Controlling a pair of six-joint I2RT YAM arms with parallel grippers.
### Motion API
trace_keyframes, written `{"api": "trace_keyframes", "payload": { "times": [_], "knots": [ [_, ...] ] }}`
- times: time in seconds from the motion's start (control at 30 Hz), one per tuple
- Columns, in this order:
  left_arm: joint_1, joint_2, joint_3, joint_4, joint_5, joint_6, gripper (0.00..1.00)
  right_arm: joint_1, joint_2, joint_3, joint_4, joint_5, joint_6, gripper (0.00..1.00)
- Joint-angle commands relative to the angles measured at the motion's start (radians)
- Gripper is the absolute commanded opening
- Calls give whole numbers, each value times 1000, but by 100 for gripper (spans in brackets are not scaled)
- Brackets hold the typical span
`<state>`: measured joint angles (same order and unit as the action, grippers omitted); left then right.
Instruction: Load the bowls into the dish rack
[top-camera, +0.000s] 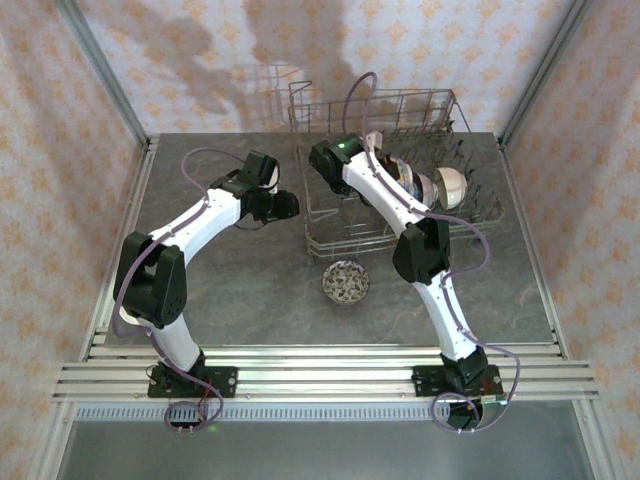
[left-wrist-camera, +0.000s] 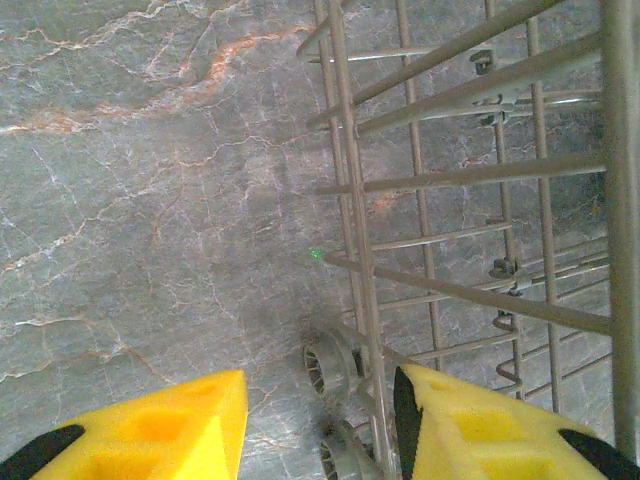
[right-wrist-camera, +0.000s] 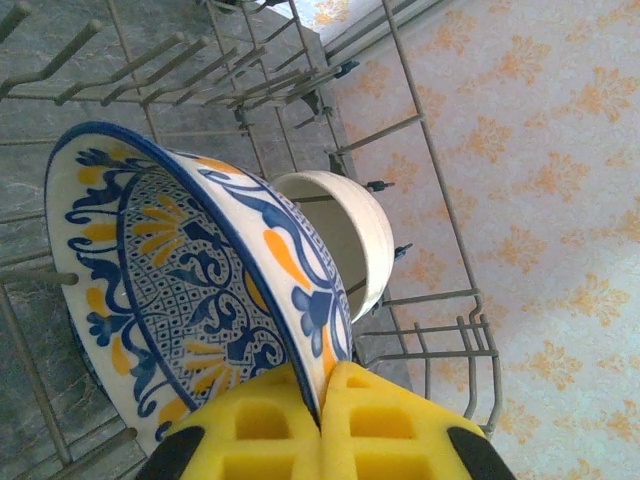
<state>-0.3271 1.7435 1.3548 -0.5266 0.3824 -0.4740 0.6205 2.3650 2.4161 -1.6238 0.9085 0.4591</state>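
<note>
The dish rack (top-camera: 372, 99) stands at the back right of the table. My right gripper (right-wrist-camera: 322, 400) is shut on the rim of a blue-and-white patterned bowl (right-wrist-camera: 180, 290), holding it on edge among the rack's tines (right-wrist-camera: 150, 75). Just behind it a plain cream bowl (right-wrist-camera: 352, 232) stands in the rack. In the top view more bowls (top-camera: 447, 186) lean in the rack to the right of that gripper (top-camera: 393, 166). A speckled bowl (top-camera: 346, 282) sits on the table in front of the rack. My left gripper (left-wrist-camera: 320, 430) is open low beside the rack's left side (left-wrist-camera: 352, 200), whose edge wire runs close to the right finger (left-wrist-camera: 470, 430).
Small grey wheels (left-wrist-camera: 330, 365) at the rack's lower edge lie between my left fingers. Grey marble tabletop (top-camera: 240, 290) spreads left of and in front of the rack. Patterned walls (top-camera: 60, 150) and metal posts close the table on three sides.
</note>
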Motion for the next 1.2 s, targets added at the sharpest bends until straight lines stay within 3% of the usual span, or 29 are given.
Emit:
{"api": "trace_keyframes", "payload": {
  "times": [0.0,0.1,0.23,0.67,0.73,1.07,1.17],
  "knots": [
    [-1,-24,-6,3,-7,-14,44,38,13,-6,-15,-49,-18,8],
    [-1,-31,-15,2,-23,-16,44,45,21,-11,-8,-43,-43,12],
    [2,-43,-38,7,-47,-22,45,48,2,-70,19,-32,-71,26],
    [8,-73,-71,18,-71,-42,45,15,-6,-148,170,-137,-132,29],
    [8,-76,-74,19,-71,-44,45,13,-15,-161,182,-148,-136,38],
    [8,-97,-89,13,-65,-44,46,-32,-49,-210,212,-208,-108,41],
    [8,-113,-100,3,-68,-43,47,-31,-102,-235,238,-210,-129,56]
  ]
}}
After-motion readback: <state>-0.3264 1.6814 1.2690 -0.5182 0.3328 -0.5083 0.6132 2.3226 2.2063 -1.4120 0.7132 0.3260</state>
